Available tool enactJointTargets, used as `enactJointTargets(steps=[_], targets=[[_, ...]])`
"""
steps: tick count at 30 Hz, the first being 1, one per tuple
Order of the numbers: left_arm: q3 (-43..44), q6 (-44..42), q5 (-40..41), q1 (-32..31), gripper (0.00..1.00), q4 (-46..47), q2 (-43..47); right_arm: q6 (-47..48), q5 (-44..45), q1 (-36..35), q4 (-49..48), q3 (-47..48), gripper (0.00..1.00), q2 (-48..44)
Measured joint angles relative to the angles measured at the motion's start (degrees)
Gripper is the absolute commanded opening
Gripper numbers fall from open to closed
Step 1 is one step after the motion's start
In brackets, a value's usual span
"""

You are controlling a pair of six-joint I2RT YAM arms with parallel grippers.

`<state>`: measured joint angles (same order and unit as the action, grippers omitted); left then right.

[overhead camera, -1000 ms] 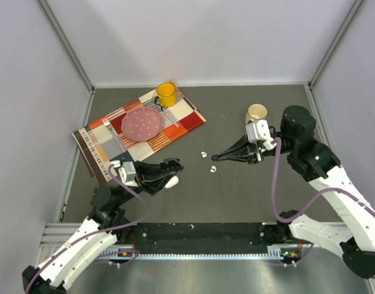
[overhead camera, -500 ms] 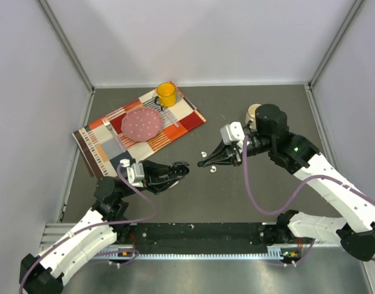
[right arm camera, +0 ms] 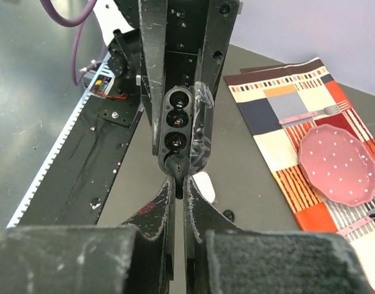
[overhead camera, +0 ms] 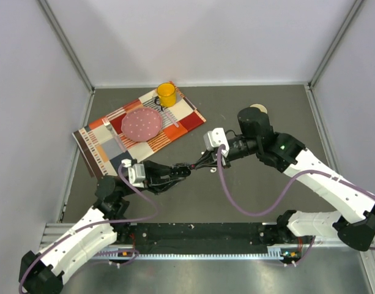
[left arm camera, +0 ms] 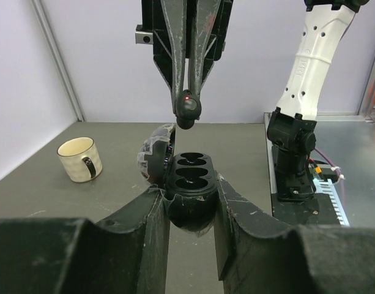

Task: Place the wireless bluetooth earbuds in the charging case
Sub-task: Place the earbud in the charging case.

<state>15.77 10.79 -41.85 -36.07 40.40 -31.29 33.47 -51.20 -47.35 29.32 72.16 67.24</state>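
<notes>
Right hand (right arm camera: 178, 184) pinches a small glossy black earbud (left arm camera: 188, 111) just above the open black oval charging case (left arm camera: 191, 176) clamped in the left hand (left arm camera: 190, 205), and since the case's sockets look empty, no bud seems seated yet.

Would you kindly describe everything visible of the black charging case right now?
The case is a small, glossy black oval shell that looks like plastic. It is open: its lid stands swung out to one side, baring a row of dark rounded wells. The left gripper clamps its lower half from both sides, with the wells facing the right gripper. That gripper pinches a black bud, which hangs just above one end of the case, not yet seated.
</notes>
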Motion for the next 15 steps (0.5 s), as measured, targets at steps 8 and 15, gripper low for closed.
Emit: enactJointTargets(steps=[8, 15], targets=[[0.02, 0.22, -0.74, 0.00, 0.00, 0.09, -1.18, 1.92, 0.94, -2.34, 1.18, 1.95, 0.00, 1.33], [0.24, 0.24, -0.81, 0.00, 0.00, 0.22, -1.75, 3.91, 2.78, -4.09, 3.76, 2.99, 0.00, 3.63]])
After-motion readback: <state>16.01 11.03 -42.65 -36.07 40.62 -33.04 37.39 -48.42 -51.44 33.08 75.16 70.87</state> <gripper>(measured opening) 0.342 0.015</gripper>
